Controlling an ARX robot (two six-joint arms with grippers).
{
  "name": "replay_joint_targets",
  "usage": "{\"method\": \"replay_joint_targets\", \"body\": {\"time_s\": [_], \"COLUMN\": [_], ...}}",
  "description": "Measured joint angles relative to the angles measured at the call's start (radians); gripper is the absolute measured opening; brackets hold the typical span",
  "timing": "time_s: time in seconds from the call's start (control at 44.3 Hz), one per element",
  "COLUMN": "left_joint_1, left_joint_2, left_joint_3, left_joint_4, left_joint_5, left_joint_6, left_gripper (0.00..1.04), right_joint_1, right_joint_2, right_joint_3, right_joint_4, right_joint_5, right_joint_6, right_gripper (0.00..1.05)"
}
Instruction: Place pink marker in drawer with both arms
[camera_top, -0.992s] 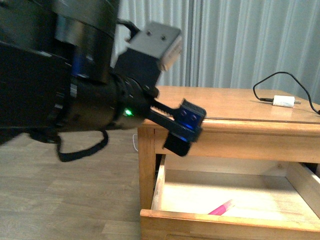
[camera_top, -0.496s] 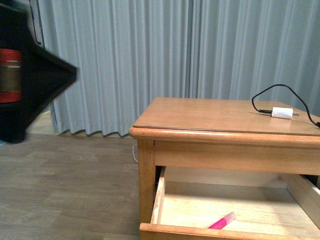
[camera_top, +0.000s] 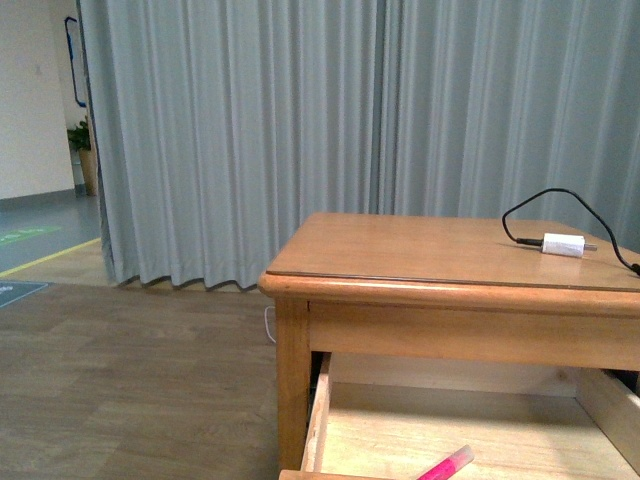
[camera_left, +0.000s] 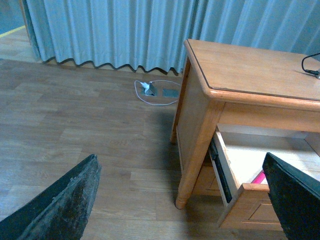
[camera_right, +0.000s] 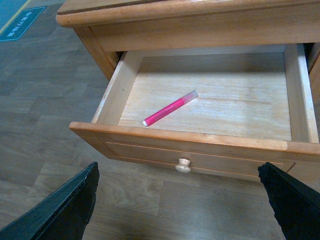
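Note:
The pink marker (camera_right: 170, 108) lies flat and at a slant on the pale floor of the open drawer (camera_right: 150, 145), touching nothing else. Its paler cap end points to the drawer's back. The front view catches only the cap end of the marker (camera_top: 447, 464) at the bottom edge, inside the drawer (camera_top: 316, 420). My right gripper (camera_right: 177, 170) hangs open above the floor just in front of the round knob (camera_right: 183, 164), holding nothing. My left gripper (camera_left: 180, 160) is open and empty, off the table's left corner, with the marker (camera_left: 259, 177) just showing over the drawer's front. Neither arm shows in the front view.
The wooden table (camera_top: 400, 250) carries a white plug with a black cable (camera_top: 562, 244) at its back right. A grey curtain (camera_top: 250, 130) hangs behind. A white cable loop (camera_left: 150, 90) lies on the wood floor (camera_left: 75, 130) left of the table.
The black arm that filled the left of the front view has swung out of it. The table and drawer now show lower in that view. The marker has stayed in the drawer.

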Motion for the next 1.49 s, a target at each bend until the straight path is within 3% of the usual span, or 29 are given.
{"method": "replay_joint_targets", "body": {"time_s": [0.09,0.135,0.338,0.383,0.429,0.609,0.744,0.835,1.489], "left_joint_1": [0.000,-0.003,0.050,0.112,0.162,0.179,0.181,0.182,0.182], "left_joint_2": [-0.001,-0.009,-0.087,-0.108,-0.128,-0.173,-0.203,-0.312,-0.412], "left_joint_3": [-0.001,-0.014,-0.138,-0.164,-0.186,-0.239,-0.270,-0.291,-0.365], "left_joint_4": [0.001,0.025,0.071,0.072,0.077,0.086,0.086,-0.008,-0.004], "left_joint_5": [-0.004,-0.050,-0.027,0.064,0.092,0.098,0.099,0.100,0.099], "left_joint_6": [-0.002,0.019,0.081,0.086,0.091,0.092,0.095,0.096,0.098], "left_gripper": [0.98,0.92,0.54,0.44,0.33,0.04,0.04,0.04,0.04], "right_joint_1": [0.000,0.000,0.000,0.000,0.000,0.000,0.000,0.000,0.000], "right_joint_2": [0.000,0.000,0.000,0.000,0.000,0.000,0.000,0.000,0.000], "right_joint_3": [0.000,0.000,0.000,0.000,0.000,0.000,0.000,0.000,0.000], "right_joint_4": [0.000,0.000,0.000,0.000,0.000,0.000,0.000,0.000,0.000], "right_joint_5": [0.000,0.000,0.000,0.000,0.000,0.000,0.003,0.003,0.003], "right_joint_6": [0.000,0.000,0.000,0.000,0.000,0.000,0.000,0.000,0.000], "right_gripper": [0.96,0.96,0.96,0.96,0.96,0.96,0.96,0.96,0.96]}}
